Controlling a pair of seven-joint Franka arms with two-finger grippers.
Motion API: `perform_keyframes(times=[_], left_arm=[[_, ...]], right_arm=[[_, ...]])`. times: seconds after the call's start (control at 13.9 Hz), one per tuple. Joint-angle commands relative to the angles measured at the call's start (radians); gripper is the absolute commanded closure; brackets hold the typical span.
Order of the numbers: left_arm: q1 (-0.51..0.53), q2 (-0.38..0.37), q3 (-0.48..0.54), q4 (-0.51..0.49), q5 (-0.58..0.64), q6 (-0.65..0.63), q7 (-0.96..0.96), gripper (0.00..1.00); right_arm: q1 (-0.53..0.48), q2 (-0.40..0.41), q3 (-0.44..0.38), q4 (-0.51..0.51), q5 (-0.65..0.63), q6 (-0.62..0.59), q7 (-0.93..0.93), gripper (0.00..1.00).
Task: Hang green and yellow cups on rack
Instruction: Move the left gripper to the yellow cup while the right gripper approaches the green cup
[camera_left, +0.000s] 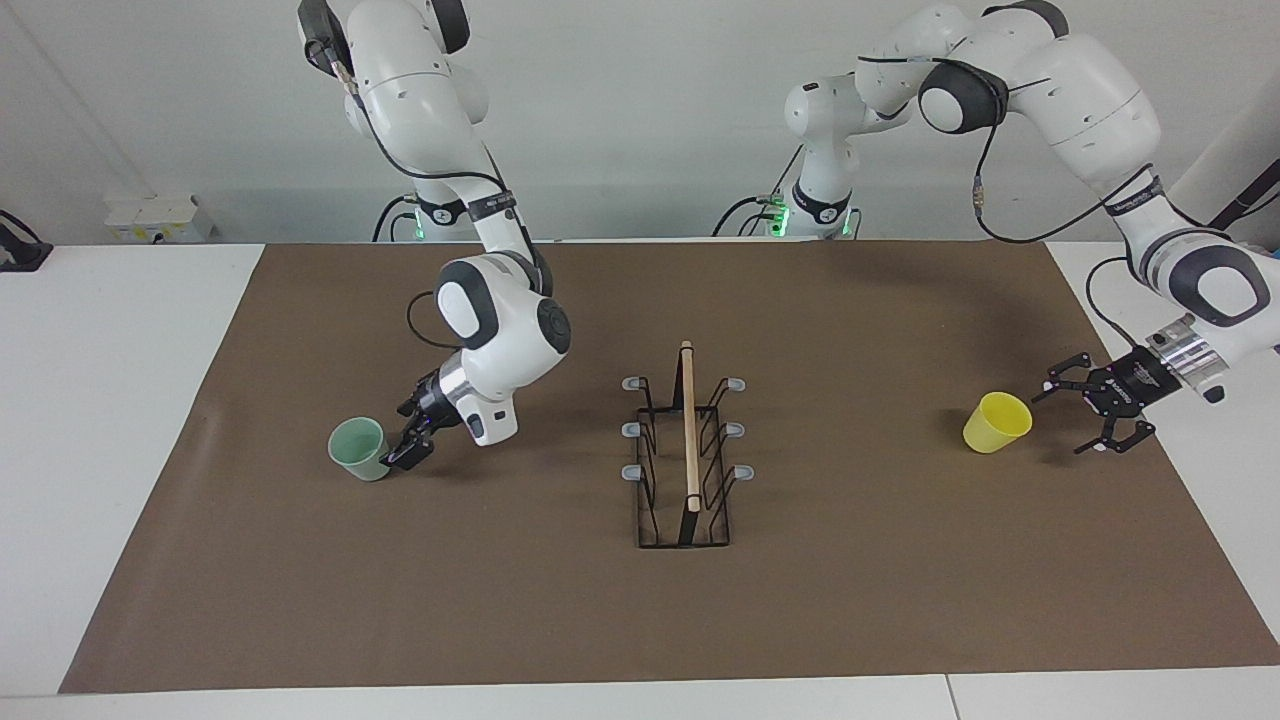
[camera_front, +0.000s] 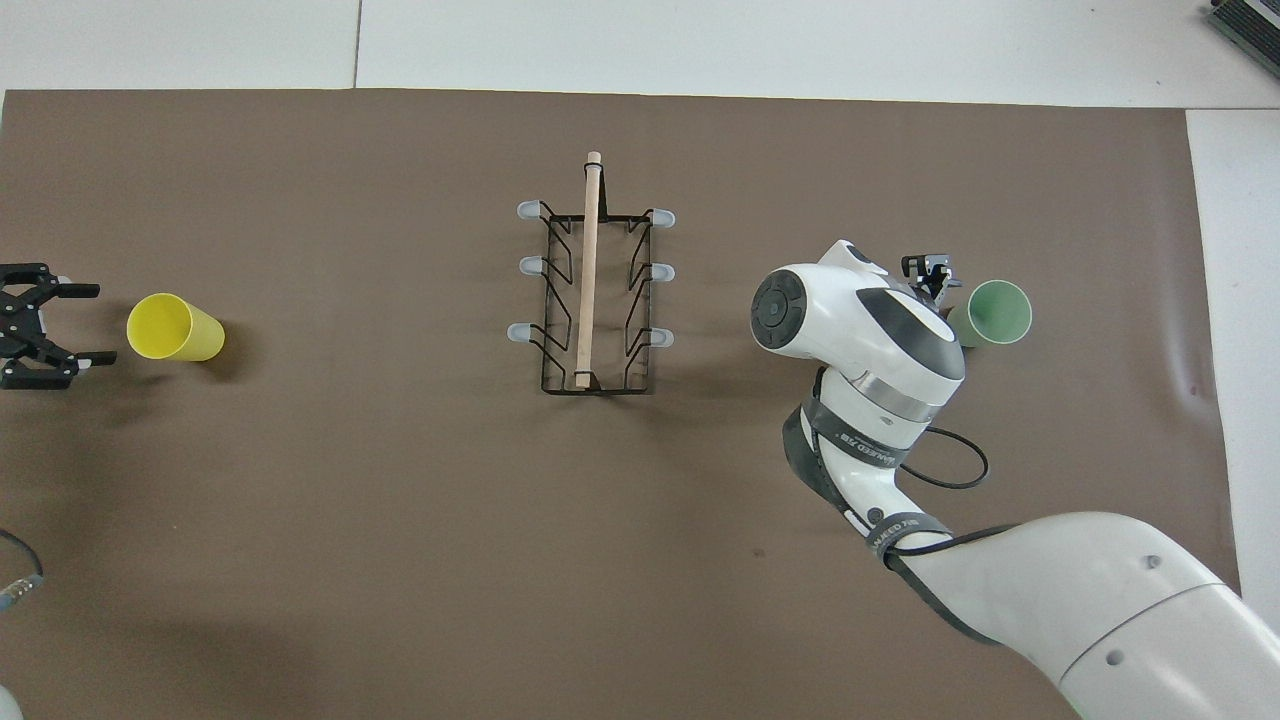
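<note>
1. A matte brown paper sheet (camera_left: 560, 600) covers most of the white desk (camera_left: 110, 400).
2. The rack (camera_left: 686, 470) stands mid-sheet: thin black wire on a rectangular base, a pale round wooden bar along its top, and six grey rounded peg tips, three to each side. No cup hangs on it.
3. The green cup (camera_left: 360, 449) is smooth, pale mint and tapered; it stands upright, mouth up, toward the right arm's end of the desk.
4. The right claw (camera_left: 412, 450) is low just beside that cup, on its rack side, its fingers apart; whether it touches the wall is unclear.
5. The yellow cup (camera_left: 996, 421), glossy and tapered, stands upright toward the left arm's end.
6. The left claw (camera_left: 1098, 412), black with linked fingers spread apart, hangs near the yellow cup without touching it.
</note>
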Motion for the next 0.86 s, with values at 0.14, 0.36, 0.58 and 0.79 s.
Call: perform_keyframes(times=[0.14, 0.36, 0.58, 0.79], left_arm=[[-0.081, -0.114, 0.013, -0.279, -0.143, 0.148, 0.121, 0.0], [-0.121, -0.129, 0.011, -0.329, -0.237, 0.211, 0.126, 0.0], [-0.151, -0.137, 0.008, -0.373, -0.321, 0.254, 0.128, 0.0], [-0.167, -0.139, 0.004, -0.381, -0.341, 0.257, 0.149, 0.0]], right_arm=[[0.003, 0.019, 0.004, -0.054, -0.056, 0.06, 0.056, 0.0], [0.021, 0.049, 0.004, -0.077, -0.148, 0.042, 0.058, 0.0], [0.031, 0.06, 0.004, -0.107, -0.254, 0.012, 0.052, 0.0], [0.02, 0.06, 0.004, -0.158, -0.366, 0.01, 0.049, 0.0]])
